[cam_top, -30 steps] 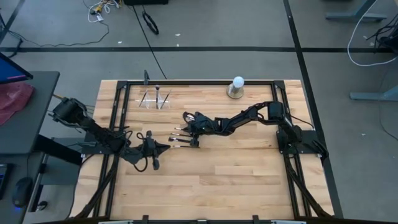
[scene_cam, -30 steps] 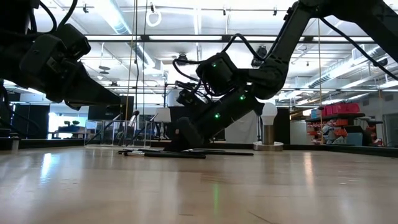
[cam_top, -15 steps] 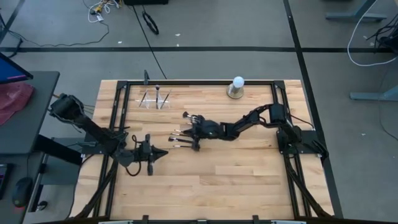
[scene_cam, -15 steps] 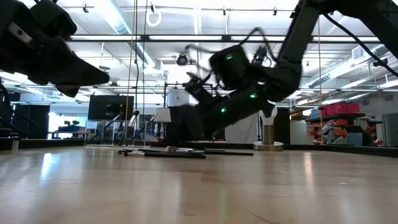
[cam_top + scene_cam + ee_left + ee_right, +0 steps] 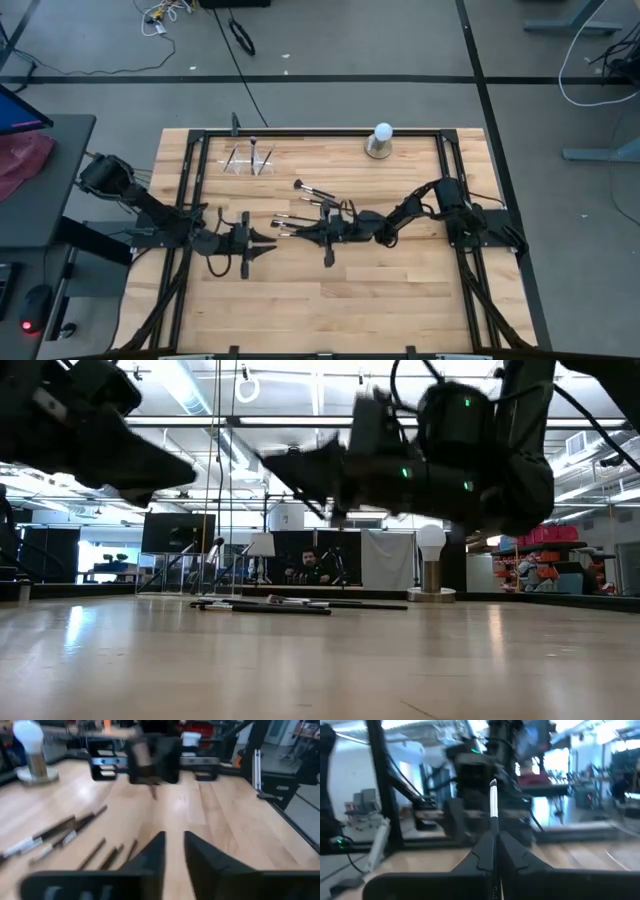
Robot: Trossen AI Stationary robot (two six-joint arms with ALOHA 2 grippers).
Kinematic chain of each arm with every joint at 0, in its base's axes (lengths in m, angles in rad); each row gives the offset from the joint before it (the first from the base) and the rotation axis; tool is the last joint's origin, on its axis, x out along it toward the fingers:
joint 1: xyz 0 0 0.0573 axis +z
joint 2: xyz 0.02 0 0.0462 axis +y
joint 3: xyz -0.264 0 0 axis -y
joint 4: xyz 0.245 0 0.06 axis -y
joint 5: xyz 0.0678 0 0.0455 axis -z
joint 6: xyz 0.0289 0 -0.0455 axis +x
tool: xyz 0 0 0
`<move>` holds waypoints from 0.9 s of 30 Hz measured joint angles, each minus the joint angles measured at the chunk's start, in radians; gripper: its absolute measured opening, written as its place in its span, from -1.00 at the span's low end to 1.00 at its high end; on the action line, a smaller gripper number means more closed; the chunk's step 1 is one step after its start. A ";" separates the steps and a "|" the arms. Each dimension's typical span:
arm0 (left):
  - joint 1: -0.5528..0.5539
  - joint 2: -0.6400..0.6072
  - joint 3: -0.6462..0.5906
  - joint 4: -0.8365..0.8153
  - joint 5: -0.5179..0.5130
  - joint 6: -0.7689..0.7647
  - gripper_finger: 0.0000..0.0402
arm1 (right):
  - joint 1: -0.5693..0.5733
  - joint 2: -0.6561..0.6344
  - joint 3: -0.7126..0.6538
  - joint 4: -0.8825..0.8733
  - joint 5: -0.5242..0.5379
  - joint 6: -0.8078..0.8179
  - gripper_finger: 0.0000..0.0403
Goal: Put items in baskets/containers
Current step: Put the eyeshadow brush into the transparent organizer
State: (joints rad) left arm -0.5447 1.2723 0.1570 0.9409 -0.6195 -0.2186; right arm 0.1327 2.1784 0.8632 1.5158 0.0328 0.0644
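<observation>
right wrist view shows my right gripper (image 5: 492, 851) clamped on one brush (image 5: 493, 802), mid-surface. that thin pinch could slip or twist on the way to the clear holder (image 5: 248, 160) near the far left corner. left gripper (image 5: 174, 851) stands slightly apart, empty.

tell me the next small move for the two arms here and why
Probably the right pincer should hold steady so the left pincer, fingers a little apart and empty, can close on the brush clamped between the right fingers. The two pincers face each other at mid-table in the high view, which looks like a handover. The clear holder sits on the left arm's side, far from the right arm.
</observation>
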 joint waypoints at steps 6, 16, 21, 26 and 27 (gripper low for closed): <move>0.057 0.068 0.000 0.181 0.093 0.130 0.01 | 0.067 0.000 0.073 -0.012 -0.002 -0.094 -0.97; 0.034 0.156 0.011 0.501 0.108 0.329 0.07 | 0.075 0.000 0.076 0.003 0.000 -0.098 -0.97; 0.056 0.213 0.089 0.499 0.111 0.332 -0.02 | 0.075 0.000 0.076 0.006 0.000 -0.098 -0.97; 0.065 0.268 0.143 0.498 0.093 0.367 -0.17 | 0.077 0.000 0.077 0.008 0.001 -0.098 -0.97; 0.064 0.272 0.145 0.496 0.091 0.369 -0.21 | 0.078 0.000 0.077 0.008 0.001 -0.099 -0.97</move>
State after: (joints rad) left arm -0.4805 1.5439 0.3019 1.4369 -0.5280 0.1505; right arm 0.2106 2.1784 0.9398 1.5240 0.0335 -0.0345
